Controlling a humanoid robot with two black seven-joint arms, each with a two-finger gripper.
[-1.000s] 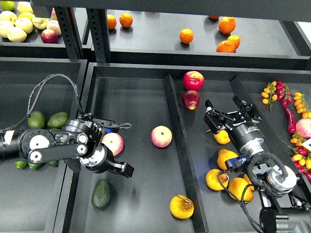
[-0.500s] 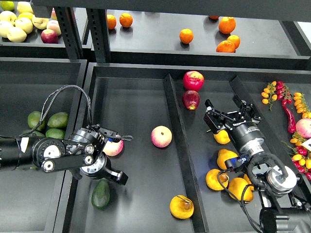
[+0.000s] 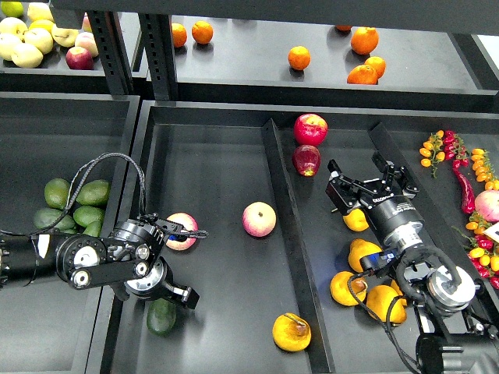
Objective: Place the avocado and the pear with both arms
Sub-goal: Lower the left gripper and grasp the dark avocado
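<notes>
The dark green avocado (image 3: 161, 317) lies at the front left of the middle tray (image 3: 210, 156), its top hidden under my left gripper. My left gripper (image 3: 178, 296) hangs just over it, seen dark and end-on with one finger showing, and it is open. The yellow-orange pear (image 3: 291, 332) with a brown stem lies at the front of the same tray beside the divider (image 3: 287, 234). My right gripper (image 3: 357, 173) is open and empty above the right compartment, far from the pear.
Two pink-yellow apples (image 3: 259, 219) (image 3: 181, 231) lie in the middle tray. Red apples (image 3: 310, 128) sit at the back. Yellow fruits (image 3: 364, 254) lie under my right arm. Lighter green avocados (image 3: 93, 192) lie at the right side of the left bin. Oranges (image 3: 299, 57) are on the shelf.
My left arm has moved down and to the left, so its gripper now covers the top of the avocado. The avocado, the pear and my right arm have not moved.
</notes>
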